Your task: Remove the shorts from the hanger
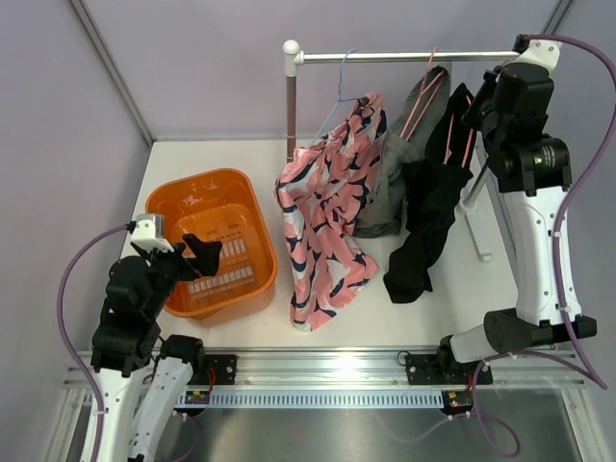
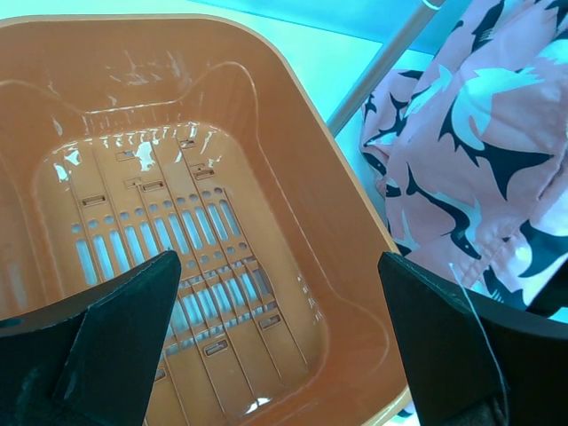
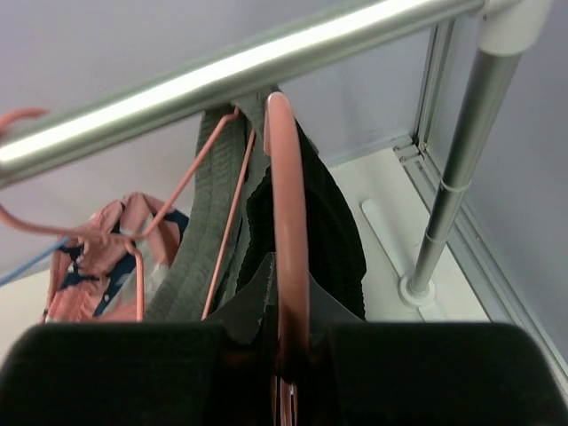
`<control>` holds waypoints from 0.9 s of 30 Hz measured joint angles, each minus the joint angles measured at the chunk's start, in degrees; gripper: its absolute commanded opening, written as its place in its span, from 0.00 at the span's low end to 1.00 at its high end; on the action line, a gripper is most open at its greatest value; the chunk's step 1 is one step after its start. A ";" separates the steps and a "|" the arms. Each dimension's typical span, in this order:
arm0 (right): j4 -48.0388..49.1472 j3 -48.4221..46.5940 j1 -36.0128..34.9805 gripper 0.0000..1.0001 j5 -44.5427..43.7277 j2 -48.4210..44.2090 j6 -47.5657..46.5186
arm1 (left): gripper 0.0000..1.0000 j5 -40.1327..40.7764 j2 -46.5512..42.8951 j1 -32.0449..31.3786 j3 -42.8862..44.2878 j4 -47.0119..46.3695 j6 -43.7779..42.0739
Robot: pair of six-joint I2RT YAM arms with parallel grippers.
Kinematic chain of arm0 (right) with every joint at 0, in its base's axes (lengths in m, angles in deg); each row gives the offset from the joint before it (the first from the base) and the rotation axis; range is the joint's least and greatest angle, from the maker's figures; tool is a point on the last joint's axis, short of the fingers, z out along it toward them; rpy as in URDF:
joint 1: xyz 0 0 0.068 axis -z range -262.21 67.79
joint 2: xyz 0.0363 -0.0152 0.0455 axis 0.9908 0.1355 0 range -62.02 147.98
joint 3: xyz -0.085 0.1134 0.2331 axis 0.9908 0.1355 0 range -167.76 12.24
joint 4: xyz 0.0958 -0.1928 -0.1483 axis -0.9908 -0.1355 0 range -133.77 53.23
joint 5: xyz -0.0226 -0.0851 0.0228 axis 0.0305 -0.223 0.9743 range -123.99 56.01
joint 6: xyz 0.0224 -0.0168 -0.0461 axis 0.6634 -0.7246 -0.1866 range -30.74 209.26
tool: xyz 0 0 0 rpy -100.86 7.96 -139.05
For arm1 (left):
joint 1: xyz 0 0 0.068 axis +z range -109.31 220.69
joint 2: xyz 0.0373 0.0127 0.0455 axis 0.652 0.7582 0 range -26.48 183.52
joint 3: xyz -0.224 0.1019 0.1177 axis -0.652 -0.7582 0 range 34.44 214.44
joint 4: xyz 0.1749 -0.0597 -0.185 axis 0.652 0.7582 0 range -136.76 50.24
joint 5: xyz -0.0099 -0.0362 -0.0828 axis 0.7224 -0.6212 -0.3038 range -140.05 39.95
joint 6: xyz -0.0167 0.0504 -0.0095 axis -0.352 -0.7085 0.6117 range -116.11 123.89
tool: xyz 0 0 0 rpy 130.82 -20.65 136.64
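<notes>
Two garments hang on the rail (image 1: pixel 404 57): pink patterned shorts (image 1: pixel 327 217) on a blue hanger and a grey garment (image 1: pixel 395 164) on a pink one; a black garment (image 1: pixel 428 207), also on a pink hanger, is off the rail. My right gripper (image 1: pixel 478 104) is up at the rail, shut on the pink hanger (image 3: pixel 284 204) that carries the black garment (image 3: pixel 333 240); in the right wrist view the gripper (image 3: pixel 288 306) pinches the hanger's neck just below the rail (image 3: pixel 222 75). My left gripper (image 1: pixel 197 252) is open and empty above the orange basket (image 1: pixel 192 188), as the left wrist view (image 2: pixel 280 293) shows.
The basket's rim (image 2: pixel 293 80) lies left of the patterned shorts (image 2: pixel 479 151), whose hem reaches the table. The rack's brown left post (image 1: pixel 291 106) and grey right post (image 3: pixel 453 177) stand on the white table. The grey garment (image 3: pixel 209 231) hangs close beside the held hanger.
</notes>
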 measured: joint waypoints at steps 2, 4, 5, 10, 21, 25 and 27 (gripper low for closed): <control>0.13 3.19 0.04 0.00 0.96 -2.54 0.20 | 0.99 -0.90 0.00 0.00 -0.20 -0.26 -0.15; -0.15 7.15 0.04 0.00 2.47 -5.77 0.59 | 0.99 -2.43 0.20 0.00 -0.22 -0.37 -0.48; -0.20 9.16 0.04 0.00 3.32 -7.45 0.72 | 0.99 -3.54 0.37 0.00 -0.22 -0.52 -0.68; -2.43 17.27 0.11 0.00 11.87 -16.55 1.60 | 0.99 -11.61 3.21 0.00 -0.24 -3.41 -1.07; -8.81 26.62 0.09 0.00 34.27 -35.71 2.78 | 0.97 -18.12 16.59 -14.40 5.05 -8.13 -0.83; -10.43 26.97 0.09 0.00 40.92 -38.99 2.71 | 0.96 -16.02 21.35 -21.64 10.82 -9.66 -0.35; -10.67 27.26 0.09 0.00 43.17 -39.56 2.69 | 0.96 -13.73 23.19 -25.24 13.22 -10.93 -0.07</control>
